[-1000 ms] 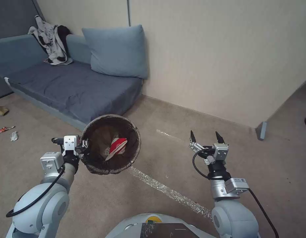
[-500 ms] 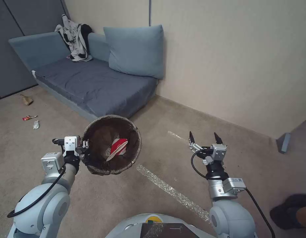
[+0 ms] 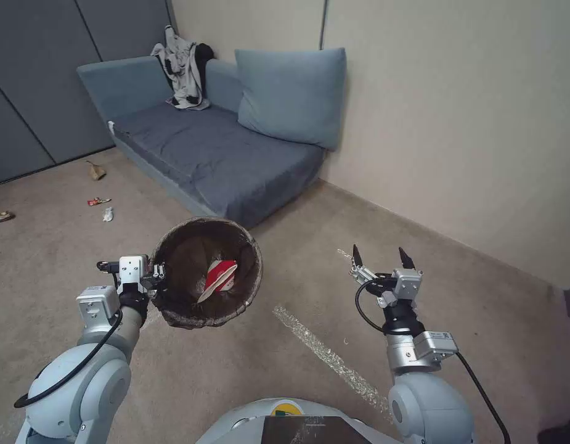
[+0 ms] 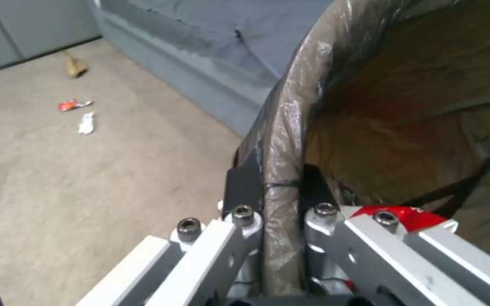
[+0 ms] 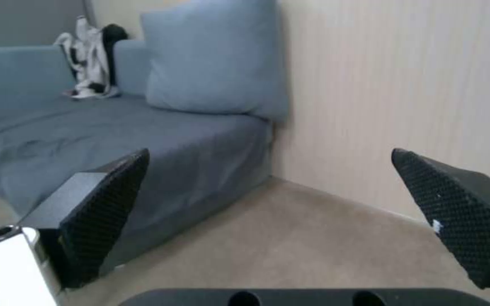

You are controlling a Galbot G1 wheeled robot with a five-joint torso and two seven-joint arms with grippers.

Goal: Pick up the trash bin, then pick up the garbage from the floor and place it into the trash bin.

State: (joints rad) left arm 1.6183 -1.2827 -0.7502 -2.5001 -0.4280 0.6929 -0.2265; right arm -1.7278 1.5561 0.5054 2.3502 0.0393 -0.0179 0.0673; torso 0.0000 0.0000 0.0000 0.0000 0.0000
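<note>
My left gripper is shut on the rim of the trash bin, which hangs above the carpet with its brown-lined mouth facing up. A red-and-white crumpled carton lies inside it. In the left wrist view the fingers pinch the bag-covered rim. More garbage lies far off on the floor at the left: a tan paper bag, a red wrapper, a white scrap and a yellow wrapper. My right gripper is held open and empty above the carpet.
A blue sofa with a cushion and a heap of clothes stands against the beige wall. Dark grey panels close the left side. A shiny tape strip crosses the carpet in front of me.
The whole view has swung left: sofa and wall have shifted right in the picture and the floor litter has come further in. Both arms and the bin hold their pose.
</note>
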